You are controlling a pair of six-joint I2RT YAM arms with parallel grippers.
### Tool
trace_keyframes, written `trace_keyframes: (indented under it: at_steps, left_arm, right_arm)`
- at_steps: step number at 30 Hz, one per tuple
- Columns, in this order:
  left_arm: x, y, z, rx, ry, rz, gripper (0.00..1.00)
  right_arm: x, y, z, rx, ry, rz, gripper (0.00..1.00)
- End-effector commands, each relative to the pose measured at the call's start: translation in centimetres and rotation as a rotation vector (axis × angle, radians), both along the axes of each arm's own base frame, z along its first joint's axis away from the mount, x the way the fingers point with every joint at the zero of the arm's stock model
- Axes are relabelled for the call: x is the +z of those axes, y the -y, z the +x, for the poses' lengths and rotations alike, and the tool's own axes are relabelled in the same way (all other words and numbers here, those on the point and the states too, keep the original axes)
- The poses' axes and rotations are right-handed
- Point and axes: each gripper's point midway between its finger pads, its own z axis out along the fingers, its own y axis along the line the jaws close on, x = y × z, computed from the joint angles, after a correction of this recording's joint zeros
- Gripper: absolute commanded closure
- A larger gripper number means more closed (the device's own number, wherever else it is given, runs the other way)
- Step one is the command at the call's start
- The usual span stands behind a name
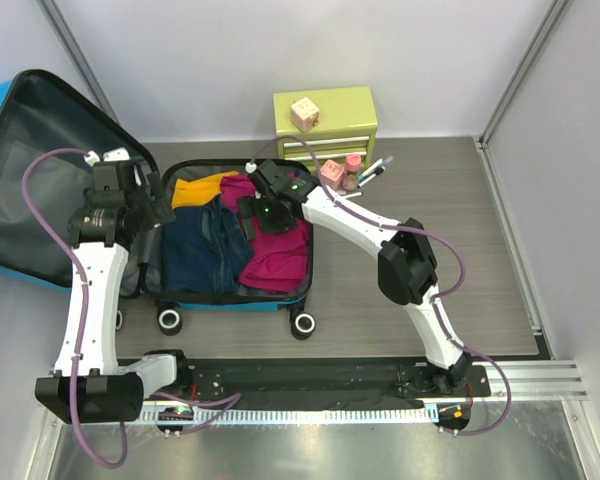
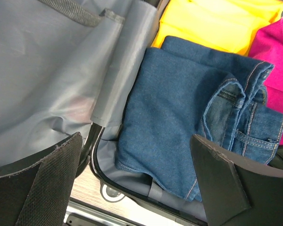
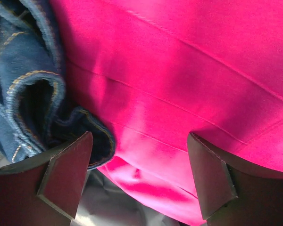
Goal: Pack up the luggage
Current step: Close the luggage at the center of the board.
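Grey wood-grain table (image 1: 460, 250) carries the luggage (image 1: 225, 303), which lies open just ahead of both arms with its grey-lined lid (image 1: 30, 170) thrown back to the left. Inside are folded jeans (image 1: 205, 250), a yellow garment (image 1: 200, 188) behind them and a pink garment (image 1: 280, 255) on the right. The left gripper (image 2: 134, 150) hangs at the luggage's left rim by the hinge, fingers spread wide with nothing pinched, the jeans just beneath. The right gripper (image 3: 140, 141) hovers low over the pink garment beside the jeans' edge, fingers likewise wide apart, gripping nothing. A green drawer chest (image 1: 330, 115) stands behind the luggage.
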Motion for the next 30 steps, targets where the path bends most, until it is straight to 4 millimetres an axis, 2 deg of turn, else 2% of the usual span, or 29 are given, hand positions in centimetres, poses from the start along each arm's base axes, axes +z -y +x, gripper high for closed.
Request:
trace_keyframes:
  at_steps: [1,4,5,10,13,19,26,30]
  left_arm:
    - [0.2,0.2,0.8,-0.008,0.041,-0.010,0.05]
    - [-0.3,0.2,0.8,-0.007,0.030,-0.009,0.04]
    - [-0.3,0.2,0.9,-0.007,0.031,-0.009,0.04]
    - [-0.7,0.1,1.1,-0.004,0.022,-0.009,0.04]
    - [-0.8,0.0,1.1,-0.003,0.016,-0.009,0.04]
    - [-0.3,-0.1,0.8,0.009,0.015,-0.012,0.03]
    - [1.2,-1.2,-0.6,0.070,0.053,0.029,0.01]
    - [4.2,-4.8,-3.3,0.238,0.137,0.175,0.02]
  right_arm:
    - [3.6,-2.6,-1.3,0.083,0.043,0.073,0.14]
    - [4.9,-2.7,-2.8,0.099,0.012,0.107,0.14]
    - [6.1,-2.8,-3.4,0.108,0.013,0.131,0.15]
    - [7.9,-1.6,-5.7,0.116,-0.027,0.149,0.15]
    - [8.6,0.5,-5.5,0.063,0.002,0.093,0.15]
    - [9.0,5.4,-3.4,-0.089,0.057,-0.012,0.14]
    - [8.9,7.4,-1.6,-0.125,0.070,-0.027,0.13]
    - [8.6,7.6,-1.1,-0.132,0.061,-0.017,0.13]
